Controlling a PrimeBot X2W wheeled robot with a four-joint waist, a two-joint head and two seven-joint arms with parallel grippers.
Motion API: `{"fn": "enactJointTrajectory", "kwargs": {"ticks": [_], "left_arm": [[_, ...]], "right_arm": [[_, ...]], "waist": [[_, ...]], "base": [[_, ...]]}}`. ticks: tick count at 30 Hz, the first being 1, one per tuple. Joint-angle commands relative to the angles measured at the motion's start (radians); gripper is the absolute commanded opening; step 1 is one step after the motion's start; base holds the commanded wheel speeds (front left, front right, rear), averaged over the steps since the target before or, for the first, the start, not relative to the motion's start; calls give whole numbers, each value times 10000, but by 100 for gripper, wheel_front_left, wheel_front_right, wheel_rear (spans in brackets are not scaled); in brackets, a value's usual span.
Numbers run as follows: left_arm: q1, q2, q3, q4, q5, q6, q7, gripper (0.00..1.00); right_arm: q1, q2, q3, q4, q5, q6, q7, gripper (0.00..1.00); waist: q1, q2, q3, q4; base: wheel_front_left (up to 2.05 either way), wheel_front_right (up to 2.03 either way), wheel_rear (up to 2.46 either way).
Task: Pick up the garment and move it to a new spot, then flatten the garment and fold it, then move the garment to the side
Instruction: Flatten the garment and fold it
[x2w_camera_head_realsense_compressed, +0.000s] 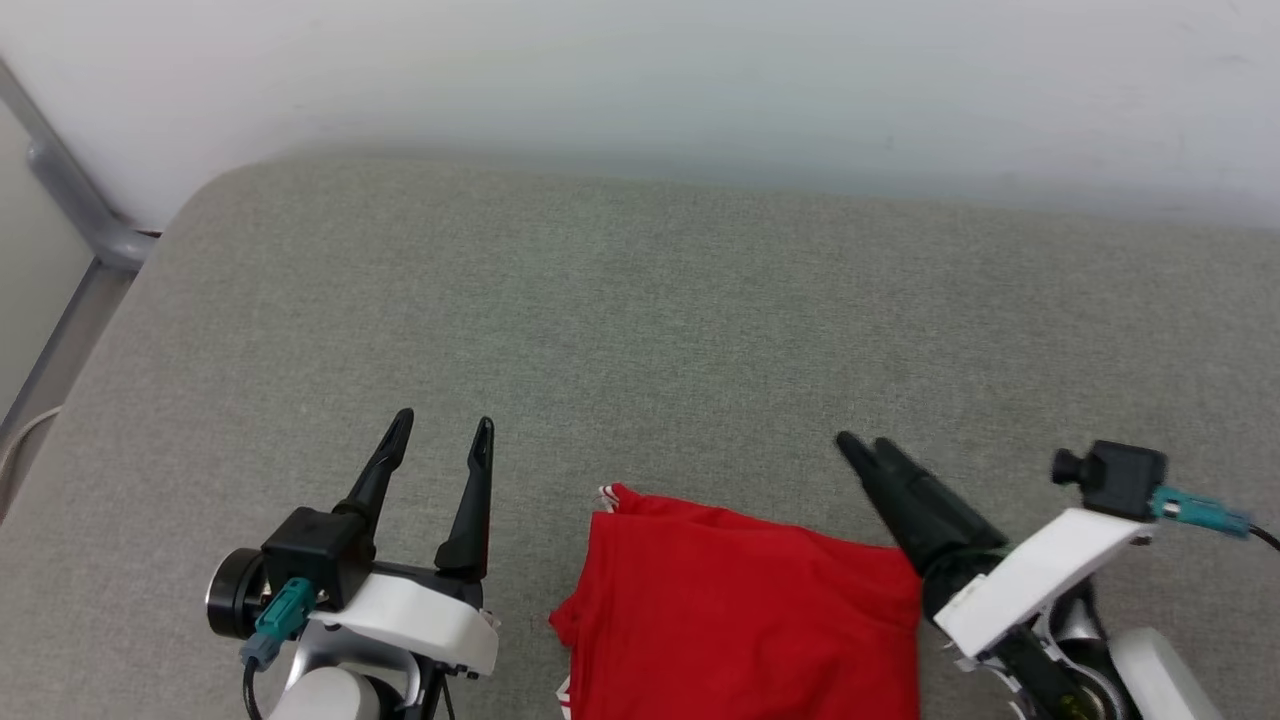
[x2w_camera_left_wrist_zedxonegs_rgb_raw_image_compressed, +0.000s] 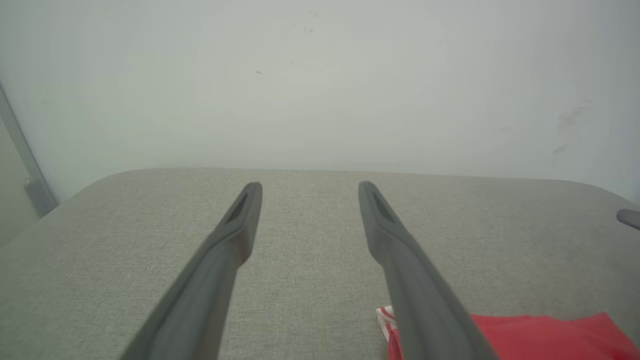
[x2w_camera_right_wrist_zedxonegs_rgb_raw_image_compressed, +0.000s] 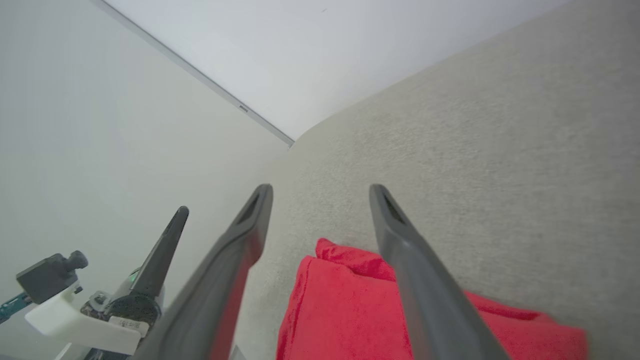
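a folded red garment (x2w_camera_head_realsense_compressed: 740, 610) lies at the near edge of a grey fabric surface (x2w_camera_head_realsense_compressed: 640, 300), with a bit of white striped trim showing at its left corner. just to its left is the left gripper (x2w_camera_head_realsense_compressed: 444, 422), fingers spread wide and holding nothing. at the garment's right edge the right gripper (x2w_camera_head_realsense_compressed: 862, 443) angles inward, fingers wide apart over the cloth, gripping nothing. beyond them the surface runs back to a pale wall (x2w_camera_head_realsense_compressed: 640, 70), with a grey metal rail (x2w_camera_head_realsense_compressed: 80, 210) at far left.
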Motion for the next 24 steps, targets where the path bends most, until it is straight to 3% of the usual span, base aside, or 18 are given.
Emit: {"fn": "enactJointTrajectory", "kwargs": {"ticks": [1, 6, 13, 18, 24], "left_arm": [[96, 23, 68, -2, 35, 27, -47, 100], [351, 73, 145, 57, -23, 99, -46, 100], [637, 146, 207, 248, -87, 135, -46, 100], [909, 235, 294, 326, 30, 258, -38, 100], [1344, 269, 397, 278, 232, 551, -39, 100]], "right_arm": [[184, -78, -166, -44, -288, -5, -222, 100], [747, -245, -1675, -1, -2869, -5, -1215, 100], [1832, 415, -3684, -874, -6282, -5, -1849, 100], [2410, 666, -3873, -1921, -8123, -5, -2544, 100], [3079, 878, -3875, -2280, -8879, -5, -2512, 100]], "waist": [[-1, -1, -147, -172], [-1, -1, -437, -531], [-1, -1, -877, -794], [-1, -1, -1140, -984], [-1, -1, -1398, -1004]], "base": [[0, 0, 0], [0, 0, 0], [0, 0, 0], [0, 0, 0], [0, 0, 0]]}}
